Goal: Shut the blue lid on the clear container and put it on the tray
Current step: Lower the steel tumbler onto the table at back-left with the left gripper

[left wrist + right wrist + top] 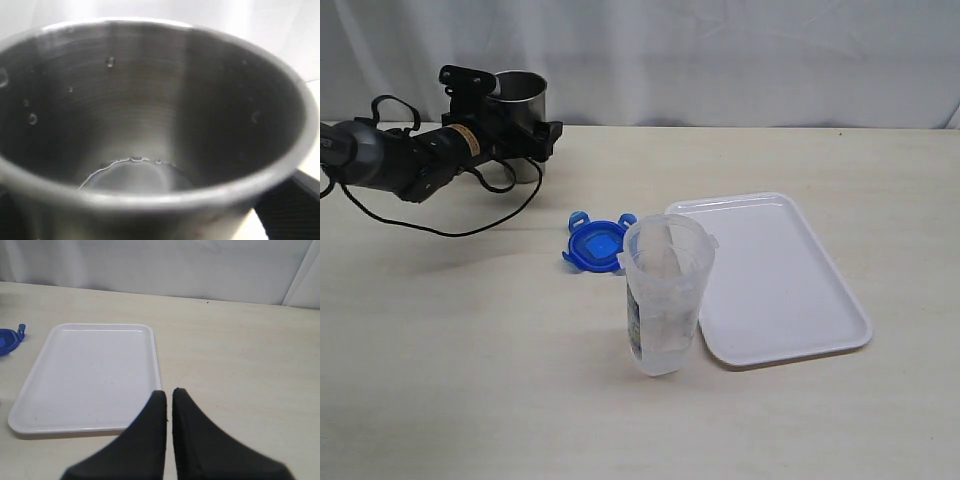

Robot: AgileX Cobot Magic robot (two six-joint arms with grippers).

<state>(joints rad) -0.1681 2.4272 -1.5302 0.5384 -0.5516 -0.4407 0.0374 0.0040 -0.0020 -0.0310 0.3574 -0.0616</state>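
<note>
Two grippers show. The right gripper (pixel 168 392) has its fingers pressed together on nothing, over the table (pixel 240 355) by the tray (pixel 90 375). The left gripper (pixel 510 112) straddles the steel cup (pixel 523 92) at the far left; whether it squeezes the cup I cannot tell. The clear container (pixel 666 295) stands lidless on the table just beside the tray. The blue lid (pixel 596 243) lies flat just behind it.

Black cabled left arm (pixel 408 160) stretched low; black two-finger right gripper (pixel 169 394) closed.
Left arm lies near-horizontal just above the surface, wrist fwd, cables looping off it. Its black left gripper (pixel 534 130) has jaws spread wide; gripping vs free can't be told. Right gripper fingers (pixel 150 440) pressed together, only a thin slit btwn them.
</note>
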